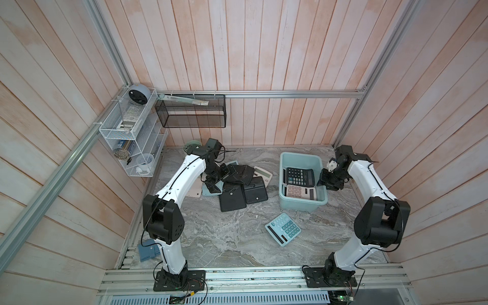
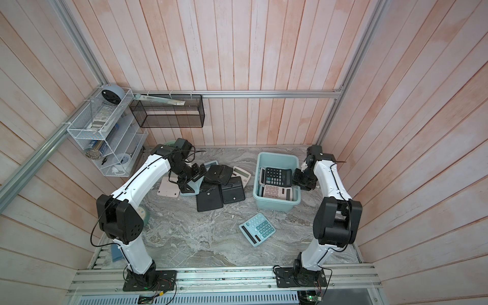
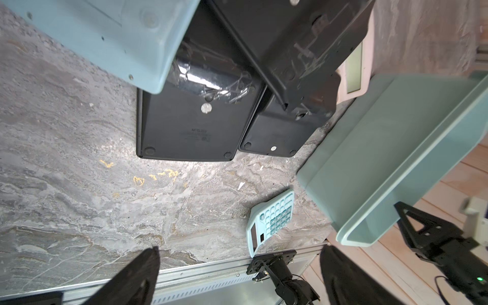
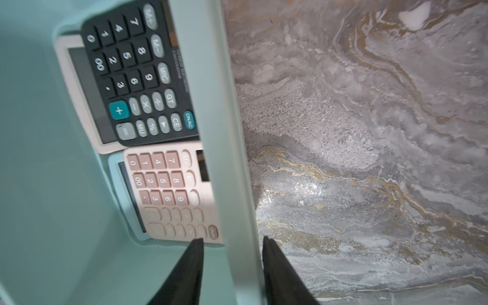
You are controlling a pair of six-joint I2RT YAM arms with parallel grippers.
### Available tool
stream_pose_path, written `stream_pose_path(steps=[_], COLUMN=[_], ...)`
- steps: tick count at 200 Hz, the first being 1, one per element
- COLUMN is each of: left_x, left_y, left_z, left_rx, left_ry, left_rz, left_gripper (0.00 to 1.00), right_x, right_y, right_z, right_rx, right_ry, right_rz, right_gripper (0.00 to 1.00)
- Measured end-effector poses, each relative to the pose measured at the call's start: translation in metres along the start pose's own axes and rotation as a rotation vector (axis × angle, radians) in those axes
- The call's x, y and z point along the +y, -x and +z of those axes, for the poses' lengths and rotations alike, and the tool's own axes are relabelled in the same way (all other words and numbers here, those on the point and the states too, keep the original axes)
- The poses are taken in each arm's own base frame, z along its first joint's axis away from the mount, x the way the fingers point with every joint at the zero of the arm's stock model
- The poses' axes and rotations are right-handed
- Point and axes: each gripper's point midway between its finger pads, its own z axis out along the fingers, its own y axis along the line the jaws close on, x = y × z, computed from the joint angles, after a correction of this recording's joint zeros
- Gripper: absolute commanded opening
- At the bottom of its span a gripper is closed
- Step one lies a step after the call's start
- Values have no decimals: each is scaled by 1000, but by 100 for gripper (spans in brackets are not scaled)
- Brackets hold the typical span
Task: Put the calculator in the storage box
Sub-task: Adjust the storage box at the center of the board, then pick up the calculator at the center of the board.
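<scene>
Where it lies, the teal calculator [image 1: 283, 229] runs diagonally, display end front-left.

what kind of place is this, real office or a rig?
Likely a robot test cell dressed as a desk corner. An aluminium frame borders plank wall panels around a marble-pattern tabletop, the left arm and right arm are bolted to a front rail, and a white wire shelf holds props.

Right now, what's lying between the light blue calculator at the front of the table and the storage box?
Nothing: only bare marble tabletop separates the light blue calculator from the storage box, as both top views show.
</scene>
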Motion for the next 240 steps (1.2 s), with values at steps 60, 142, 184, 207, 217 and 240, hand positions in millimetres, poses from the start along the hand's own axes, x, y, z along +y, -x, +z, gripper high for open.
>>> stream_pose_path(steps=[60,142,184,207,217,240], left_x=[21,-24,-30,-26,-25,-24], left_y=[-50,-111,-139,-150,-153,-159], left_z=[23,100,134,153,162,183], left_rx=[-14,42,80,106,115,138], left_ry=[-76,-285,-301,-286,-276,-255], left_rz=[-81,-178,-218,-240,-245,-251], left_gripper=[100,100,95,92,89,82], right_x=[15,17,17,16,16,17], right_y=[-36,-80,-89,-94,-96,-101], right_z=[-52,-70,-69,-67,-66,-66], right_rx=[-120,-167,-174,-166,-166,-167], right_ry=[113,183,199,206,210,222], right_rz=[-2,6,21,31,34,39], right_gripper=[50,54,55,55,55,55])
